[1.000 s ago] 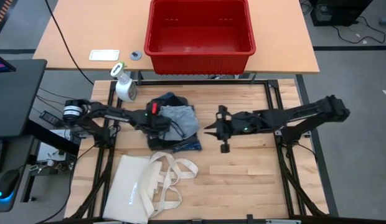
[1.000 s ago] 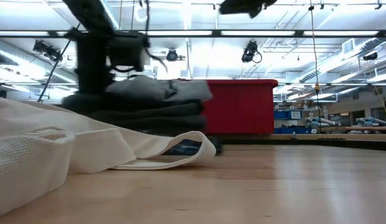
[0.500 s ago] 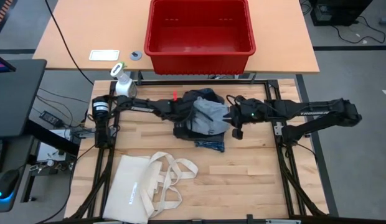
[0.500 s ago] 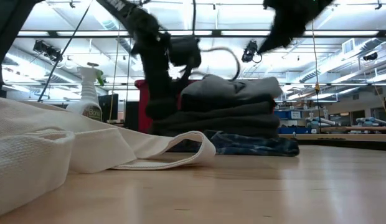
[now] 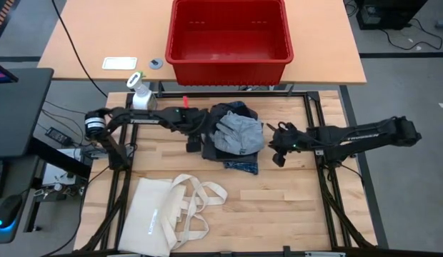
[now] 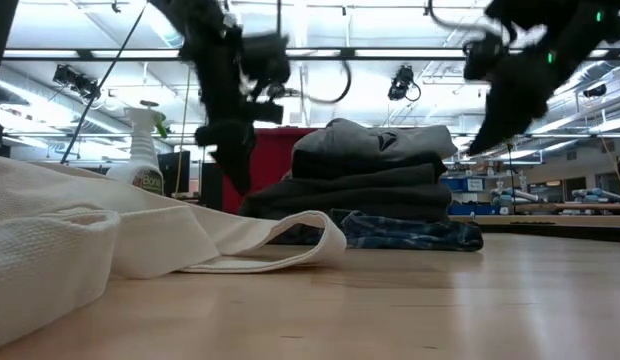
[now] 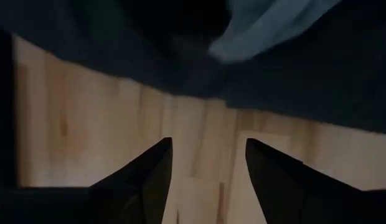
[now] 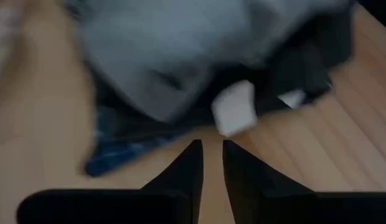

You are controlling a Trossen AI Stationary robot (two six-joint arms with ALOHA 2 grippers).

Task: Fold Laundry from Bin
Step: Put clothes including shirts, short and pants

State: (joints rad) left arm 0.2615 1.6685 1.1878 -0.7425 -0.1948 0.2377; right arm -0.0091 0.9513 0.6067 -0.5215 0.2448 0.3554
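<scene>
While the laundry (image 5: 236, 135) sits stacked, left end effector (image 5: 193, 145) gapes, right end effector (image 5: 277, 152) nearly closed.

You had the laundry (image 5: 234, 139) stacked in a folded pile between the left gripper (image 5: 195, 140) and the right gripper (image 5: 277, 148), close to each and held by neither. A light grey piece (image 6: 375, 145) lay on top, rumpled; beneath it sat a dark grey piece (image 6: 350, 180) and a black one, with the blue plaid shirt (image 6: 405, 233) flat at the bottom, its edge sticking out toward you. The bin (image 5: 229, 39), a red tub with a thick rim, stood upright well beyond both grippers.
</scene>
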